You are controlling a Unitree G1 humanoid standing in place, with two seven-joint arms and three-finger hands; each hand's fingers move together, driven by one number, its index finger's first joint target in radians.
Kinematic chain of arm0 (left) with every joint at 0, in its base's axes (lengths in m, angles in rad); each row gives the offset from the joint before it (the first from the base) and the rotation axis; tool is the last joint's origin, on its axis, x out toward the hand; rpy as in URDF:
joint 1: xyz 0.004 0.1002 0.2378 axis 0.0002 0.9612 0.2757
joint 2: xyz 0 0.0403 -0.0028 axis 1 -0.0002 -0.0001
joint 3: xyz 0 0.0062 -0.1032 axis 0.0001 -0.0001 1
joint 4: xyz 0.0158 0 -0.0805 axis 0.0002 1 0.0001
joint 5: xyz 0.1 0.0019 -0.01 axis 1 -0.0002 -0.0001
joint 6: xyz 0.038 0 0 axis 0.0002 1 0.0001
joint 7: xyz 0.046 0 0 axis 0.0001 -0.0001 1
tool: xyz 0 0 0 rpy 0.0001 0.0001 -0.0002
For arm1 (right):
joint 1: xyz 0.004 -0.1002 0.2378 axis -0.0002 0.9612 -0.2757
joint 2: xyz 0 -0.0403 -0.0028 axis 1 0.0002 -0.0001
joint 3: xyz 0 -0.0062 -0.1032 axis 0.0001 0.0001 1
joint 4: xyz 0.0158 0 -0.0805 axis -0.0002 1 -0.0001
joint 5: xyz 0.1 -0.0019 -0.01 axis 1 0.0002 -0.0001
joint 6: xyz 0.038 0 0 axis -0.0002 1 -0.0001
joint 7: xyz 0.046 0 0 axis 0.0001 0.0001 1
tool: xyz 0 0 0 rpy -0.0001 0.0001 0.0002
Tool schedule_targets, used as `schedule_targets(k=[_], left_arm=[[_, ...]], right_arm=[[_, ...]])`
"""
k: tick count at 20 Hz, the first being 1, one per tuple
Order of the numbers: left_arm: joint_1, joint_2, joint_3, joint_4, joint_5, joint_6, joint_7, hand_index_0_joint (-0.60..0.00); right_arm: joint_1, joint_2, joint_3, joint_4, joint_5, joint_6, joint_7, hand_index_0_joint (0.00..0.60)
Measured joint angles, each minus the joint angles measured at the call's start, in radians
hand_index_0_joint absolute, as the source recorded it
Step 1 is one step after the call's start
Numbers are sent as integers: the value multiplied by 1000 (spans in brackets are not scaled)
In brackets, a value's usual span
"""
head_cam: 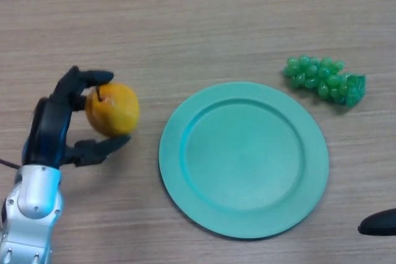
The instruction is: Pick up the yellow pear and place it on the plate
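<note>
The yellow pear (pixel 113 109) hangs just above the wooden table at the left, its dark stem pointing up-left. My left hand (pixel 57 122) wraps round it from the left: the fingers curl over its top and the thumb reaches under its lower side. A round teal plate (pixel 185 171) sits in the middle of the table, to the right of the pear, with nothing on it. Only a dark tip of my right hand (pixel 378 222) shows at the lower right edge.
A bunch of green grapes (pixel 325 80) lies at the upper right, just beyond the plate's rim.
</note>
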Motion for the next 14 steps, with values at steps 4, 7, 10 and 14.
schedule_targets(k=[4,7,10,14], left_arm=[[49,-61,-136,-209,-68,197,-92,-600],[50,-76,-286,-225,-71,267,-92,-600],[14,-75,-386,-161,-70,266,-82,-600],[-44,-72,-445,-64,-71,262,-35,-600]], right_arm=[[10,9,-1,0,0,-9,1,0],[23,8,-22,0,1,-15,0,0],[48,6,-41,0,44,-43,-17,0],[50,-12,-63,0,62,-47,-18,0]])
